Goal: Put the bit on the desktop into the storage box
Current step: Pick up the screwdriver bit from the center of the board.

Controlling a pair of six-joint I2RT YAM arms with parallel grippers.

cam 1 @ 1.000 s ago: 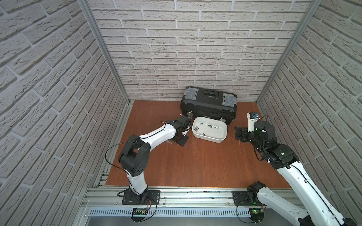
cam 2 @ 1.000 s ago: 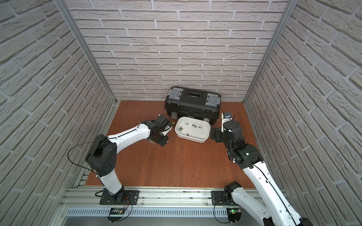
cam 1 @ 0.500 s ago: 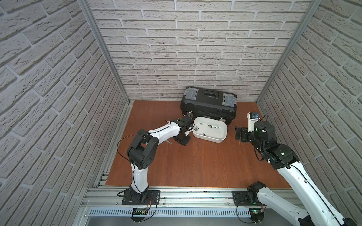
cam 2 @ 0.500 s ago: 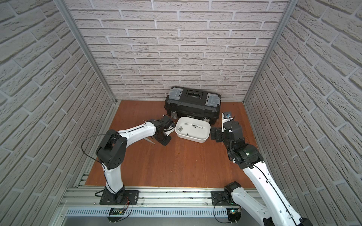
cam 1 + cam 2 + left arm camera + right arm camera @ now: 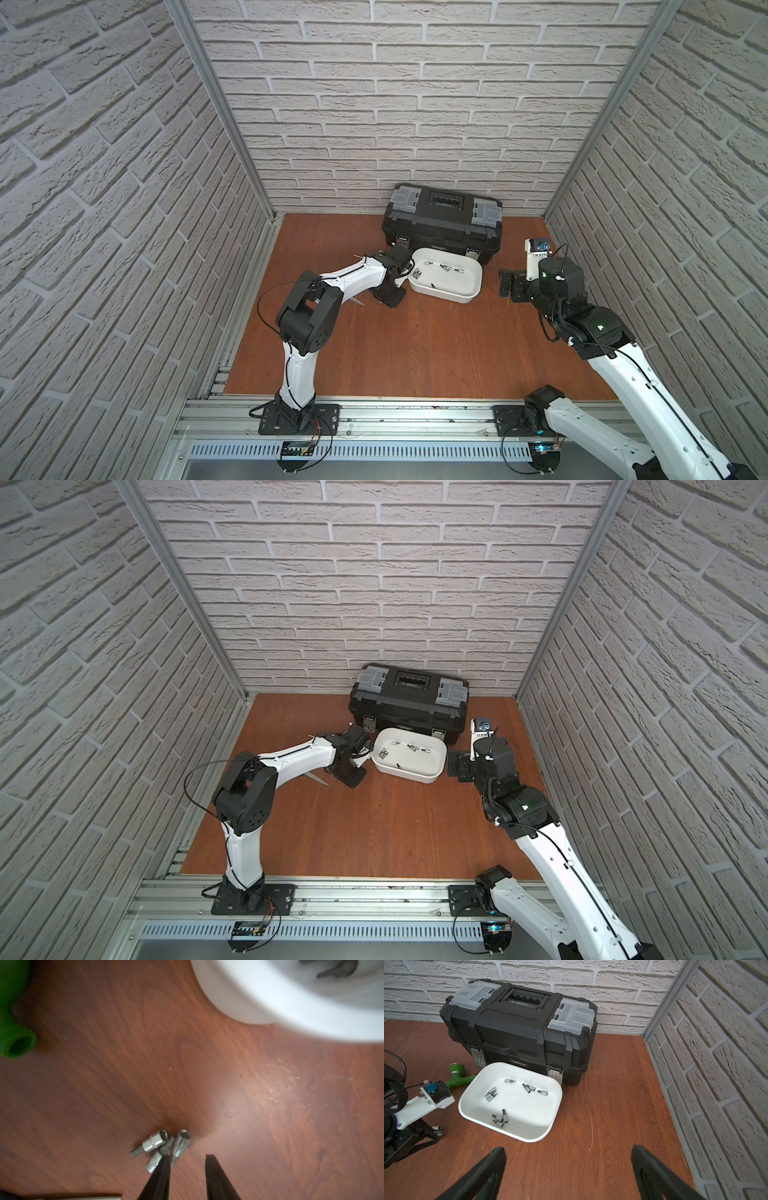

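Three short silver bits (image 5: 164, 1147) lie in a cluster on the reddish desktop (image 5: 415, 353), just left of the white storage box (image 5: 465, 298) (image 5: 428, 777) (image 5: 270, 1001). My left gripper (image 5: 187, 1156) points down over them, jaws narrowly apart. One finger (image 5: 162, 1176) overlaps a bit, and the gap between the fingers holds only bare wood. In both top views this gripper (image 5: 390, 296) (image 5: 351, 776) hides the cluster. The right wrist view shows the bits (image 5: 437, 1128) beside it. Several bits (image 5: 527, 1087) lie inside the box. My right gripper (image 5: 566, 1151) (image 5: 505, 282) hangs wide open, empty, right of the box.
A black toolbox (image 5: 442, 224) (image 5: 521, 1028) with grey latches stands against the back wall right behind the box. A green hose fitting (image 5: 456, 1076) (image 5: 14, 1043) lies between the toolbox and my left gripper. A grey pointed tool (image 5: 355, 300) lies under the left forearm.
My left arm's elbow has swung rightward and back, while its gripper has stayed low by the box's left end. The right arm has not moved.
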